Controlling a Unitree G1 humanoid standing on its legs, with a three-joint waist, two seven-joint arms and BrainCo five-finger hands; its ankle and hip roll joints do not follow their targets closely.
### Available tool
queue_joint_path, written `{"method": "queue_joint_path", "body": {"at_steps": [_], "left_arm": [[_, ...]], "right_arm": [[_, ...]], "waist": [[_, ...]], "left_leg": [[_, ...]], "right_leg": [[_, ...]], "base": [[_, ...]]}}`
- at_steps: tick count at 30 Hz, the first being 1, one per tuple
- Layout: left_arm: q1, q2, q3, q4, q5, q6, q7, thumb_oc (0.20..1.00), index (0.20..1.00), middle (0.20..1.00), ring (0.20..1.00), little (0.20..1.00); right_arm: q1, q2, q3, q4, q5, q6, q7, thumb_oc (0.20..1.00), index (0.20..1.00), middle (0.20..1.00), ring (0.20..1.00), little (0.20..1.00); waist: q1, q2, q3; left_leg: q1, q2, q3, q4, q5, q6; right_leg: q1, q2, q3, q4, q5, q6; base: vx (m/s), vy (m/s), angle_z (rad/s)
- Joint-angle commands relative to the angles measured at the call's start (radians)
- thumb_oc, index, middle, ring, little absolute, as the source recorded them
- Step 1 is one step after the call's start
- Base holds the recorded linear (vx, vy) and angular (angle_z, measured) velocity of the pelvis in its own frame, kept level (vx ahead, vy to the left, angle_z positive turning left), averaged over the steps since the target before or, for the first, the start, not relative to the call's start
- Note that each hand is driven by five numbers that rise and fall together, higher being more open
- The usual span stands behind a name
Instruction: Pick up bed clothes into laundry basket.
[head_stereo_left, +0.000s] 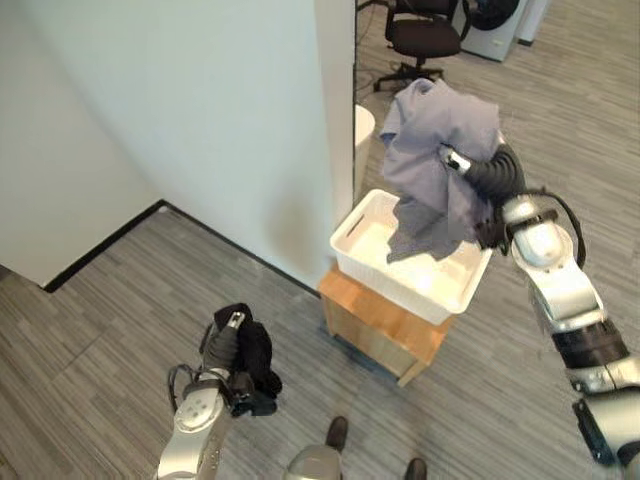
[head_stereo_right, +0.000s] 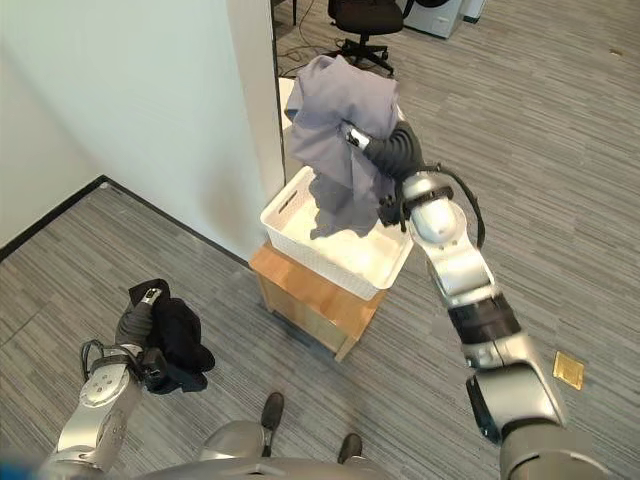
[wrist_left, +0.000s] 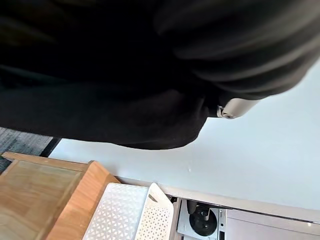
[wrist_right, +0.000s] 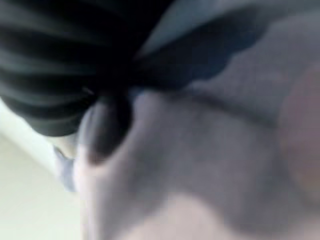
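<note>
I see my right hand raised over the white laundry basket, fingers buried in the grey bed cloth, so I cannot tell their grip. My left hand hangs low, clutching a black garment.

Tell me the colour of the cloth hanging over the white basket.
Grey-lilac cloth garment, plain; clearest in the right eye view.

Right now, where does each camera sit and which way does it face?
Left eye: head, looking down at the white basket on the wooden stand; both arms show.
Right eye: same scene; grey cloth on the right hand.
Left wrist: faces black cloth and the basket.
Right wrist: pressed against grey cloth.
Left hand holds black cloth.
</note>
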Motion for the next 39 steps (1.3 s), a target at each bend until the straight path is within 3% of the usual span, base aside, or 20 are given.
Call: {"method": "queue_joint_path", "body": {"at_steps": [1, 2, 3, 7, 8, 11, 22, 26, 30, 31, 39], "left_arm": [[-0.044, 0.075, -0.023, -0.065, -0.074, -0.065, 0.001, 0.2, 0.2, 0.2, 0.2, 0.2], [-0.047, 0.073, -0.021, -0.064, -0.075, -0.065, 0.001, 0.2, 0.2, 0.2, 0.2, 0.2], [-0.047, 0.089, -0.038, -0.061, -0.093, -0.065, 0.008, 0.2, 0.2, 0.2, 0.2, 0.2], [-0.06, 0.105, -0.048, -0.057, -0.114, -0.067, 0.016, 0.2, 0.2, 0.2, 0.2, 0.2], [-0.067, 0.108, -0.053, -0.053, -0.13, -0.07, 0.025, 0.2, 0.2, 0.2, 0.2, 0.2], [-0.074, 0.113, -0.06, -0.047, -0.138, -0.071, 0.039, 0.2, 0.2, 0.2, 0.2, 0.2], [-0.109, 0.108, -0.09, -0.038, -0.153, -0.079, 0.065, 0.2, 0.2, 0.2, 0.2, 0.2], [-0.117, 0.106, -0.095, -0.038, -0.152, -0.076, 0.072, 0.2, 0.2, 0.2, 0.2, 0.2], [-0.114, 0.107, -0.089, -0.035, -0.145, -0.062, 0.07, 0.2, 0.2, 0.2, 0.2, 0.2], [-0.111, 0.107, -0.078, -0.029, -0.142, -0.053, 0.073, 0.2, 0.2, 0.2, 0.2, 0.2], [-0.129, 0.106, -0.065, -0.035, -0.144, -0.054, 0.07, 0.2, 0.2, 0.2, 0.2, 0.2]], "right_arm": [[-0.178, -0.09, 0.056, 0.086, -0.059, 0.004, -0.082, 0.2, 0.2, 0.2, 0.2, 0.2], [-0.189, -0.089, 0.063, 0.096, -0.056, -0.001, -0.083, 0.2, 0.2, 0.2, 0.2, 0.2], [-0.293, -0.097, 0.11, 0.269, -0.024, 0.024, -0.104, 0.2, 0.2, 0.2, 0.2, 0.2], [-0.462, -0.087, 0.188, 0.462, -0.006, 0.043, -0.119, 0.2, 0.2, 0.2, 0.2, 0.2], [-0.543, -0.055, 0.216, 0.583, 0.036, 0.047, -0.127, 0.2, 0.2, 0.2, 0.2, 0.2], [-0.62, -0.021, 0.235, 0.7, 0.087, 0.047, -0.138, 0.2, 0.2, 0.2, 0.2, 0.2], [-0.674, 0.065, 0.278, 0.922, 0.101, 0.066, -0.119, 0.2, 0.2, 0.2, 0.2, 0.2], [-0.652, 0.084, 0.234, 1.016, 0.146, 0.075, -0.124, 0.2, 0.2, 0.2, 0.2, 0.2], [-0.599, 0.101, 0.126, 1.078, 0.307, 0.083, -0.108, 0.2, 0.2, 0.2, 0.2, 0.2], [-0.577, 0.093, 0.08, 1.105, 0.37, 0.097, -0.098, 1.0, 1.0, 1.0, 1.0, 1.0], [-0.611, 0.089, 0.153, 1.093, 0.294, 0.113, -0.074, 1.0, 1.0, 1.0, 1.0, 1.0]], "waist": [[0.022, 0.002, -0.026], [0.02, 0.004, -0.023], [0.034, 0.001, -0.011], [0.041, 0.003, 0.011], [0.049, 0.004, 0.025], [0.059, 0.005, 0.04], [0.087, 0.008, 0.097], [0.102, 0.018, 0.126], [0.119, 0.029, 0.145], [0.128, 0.035, 0.149], [0.13, 0.036, 0.132]], "left_leg": [[-0.024, 0.045, -0.009, 0.007, -0.012, -0.033], [-0.025, 0.045, -0.009, 0.008, -0.012, -0.033], [-0.038, 0.046, -0.014, 0.01, -0.008, -0.032], [-0.057, 0.048, -0.015, 0.013, -0.002, -0.032], [-0.073, 0.048, -0.017, 0.016, 0.003, -0.032], [-0.095, 0.046, -0.024, 0.021, 0.009, -0.03], [-0.149, 0.039, -0.037, 0.028, 0.014, -0.022], [-0.172, 0.036, -0.046, 0.031, 0.018, -0.019], [-0.189, 0.035, -0.054, 0.035, 0.02, -0.018], [-0.193, 0.033, -0.061, 0.033, 0.021, -0.018], [-0.181, 0.021, -0.065, 0.025, 0.018, -0.016]], "right_leg": [[0.013, -0.017, -0.024, 0.055, -0.076, 0.021], [0.012, -0.017, -0.023, 0.055, -0.076, 0.021], [0.002, -0.015, -0.025, 0.057, -0.072, 0.02], [-0.021, -0.012, -0.022, 0.063, -0.064, 0.019], [-0.035, -0.008, -0.019, 0.065, -0.059, 0.018], [-0.056, -0.005, -0.02, 0.066, -0.053, 0.019], [-0.109, -0.005, -0.019, 0.073, -0.038, 0.021], [-0.135, -0.003, -0.019, 0.076, -0.033, 0.022], [-0.142, -0.002, -0.021, 0.071, -0.029, 0.022], [-0.144, -0.003, -0.026, 0.066, -0.027, 0.024], [-0.128, -0.009, -0.031, 0.057, -0.025, 0.032]], "base": [[0.0, 0.0, 0.0], [-0.06, 0.018, 0.01], [-0.05, 0.015, 0.01], [-0.04, 0.021, 0.02], [-0.03, 0.014, -0.01], [-0.02, 0.024, -0.02], [-0.01, 0.027, 0.01], [0.0, 0.025, 0.04], [0.01, 0.011, 0.02], [0.0, 0.0, 0.0], [0.02, 0.018, 0.0]]}}
